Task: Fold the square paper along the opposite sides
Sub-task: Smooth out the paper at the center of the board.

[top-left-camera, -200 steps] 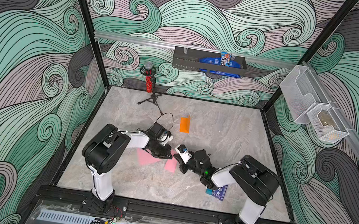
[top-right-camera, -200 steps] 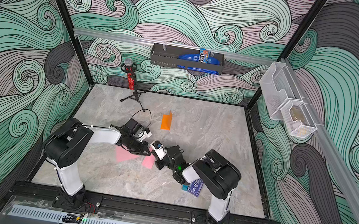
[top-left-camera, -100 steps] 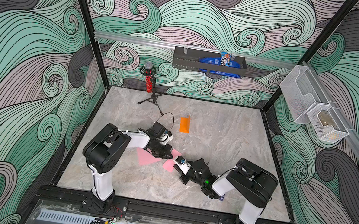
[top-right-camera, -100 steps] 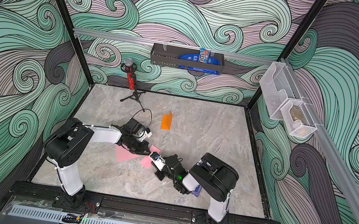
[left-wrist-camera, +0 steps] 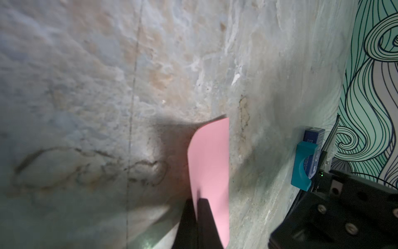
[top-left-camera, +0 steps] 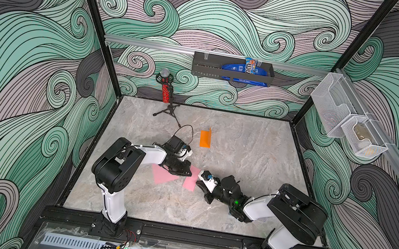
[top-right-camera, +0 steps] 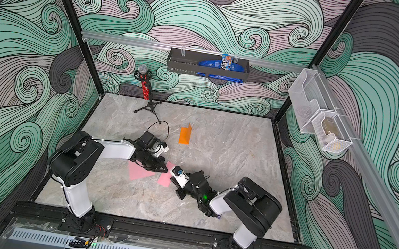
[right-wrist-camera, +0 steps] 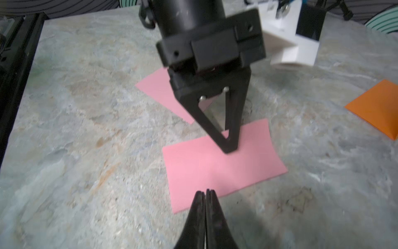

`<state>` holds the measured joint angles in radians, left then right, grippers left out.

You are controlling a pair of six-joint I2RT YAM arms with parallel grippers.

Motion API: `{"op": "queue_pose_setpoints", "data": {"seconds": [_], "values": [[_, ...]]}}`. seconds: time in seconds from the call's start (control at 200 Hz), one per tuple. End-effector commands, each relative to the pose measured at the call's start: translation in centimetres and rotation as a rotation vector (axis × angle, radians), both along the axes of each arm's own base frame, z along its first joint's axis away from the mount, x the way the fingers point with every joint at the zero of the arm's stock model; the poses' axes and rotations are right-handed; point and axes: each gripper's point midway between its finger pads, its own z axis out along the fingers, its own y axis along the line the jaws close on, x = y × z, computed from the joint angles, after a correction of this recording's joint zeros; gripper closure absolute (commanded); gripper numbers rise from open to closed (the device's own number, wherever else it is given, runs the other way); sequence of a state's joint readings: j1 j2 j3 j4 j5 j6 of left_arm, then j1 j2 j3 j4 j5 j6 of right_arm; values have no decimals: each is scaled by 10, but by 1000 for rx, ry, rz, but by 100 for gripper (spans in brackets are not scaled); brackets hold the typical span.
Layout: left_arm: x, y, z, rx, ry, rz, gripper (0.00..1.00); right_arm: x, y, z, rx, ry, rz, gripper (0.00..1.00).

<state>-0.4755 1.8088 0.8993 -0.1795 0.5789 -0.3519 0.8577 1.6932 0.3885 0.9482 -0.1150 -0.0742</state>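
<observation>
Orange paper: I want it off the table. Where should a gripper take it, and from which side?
Grip the orange paper by its raised flap, coming down from above with the jaws straddling it. The rest lies flat on the table, offering no edge to get under; in both top views the flap along one long side seems to stand clear.

The pink paper (top-left-camera: 190,182) is closed in on two sides: the left hand (top-left-camera: 188,174) is clamped on it from above, and the closed right hand (top-left-camera: 199,183) sits at the opposite edge. In front of the paper the surface (top-left-camera: 166,206) is free. Behind it lie an orange paper (top-left-camera: 205,139) and, farther back, a microphone stand (top-left-camera: 167,104).
</observation>
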Motion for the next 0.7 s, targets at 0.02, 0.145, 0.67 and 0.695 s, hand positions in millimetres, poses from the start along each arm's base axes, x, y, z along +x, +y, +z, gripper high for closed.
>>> {"op": "queue_pose_setpoints", "data": {"seconds": [0.02, 0.145, 0.67, 0.695], "values": [[-8, 24, -24, 137, 37, 37, 100, 7, 17, -11, -11, -4, 48, 95], [-7, 25, -25, 145, 38, 42, 100, -5, 10, -50, -101, 53, 63, 96], [-3, 30, -26, 167, 33, 55, 100, -56, -25, -102, -312, 169, 99, 97], [-4, 30, -26, 167, 34, 56, 100, -58, -26, -104, -316, 175, 97, 97]]}}
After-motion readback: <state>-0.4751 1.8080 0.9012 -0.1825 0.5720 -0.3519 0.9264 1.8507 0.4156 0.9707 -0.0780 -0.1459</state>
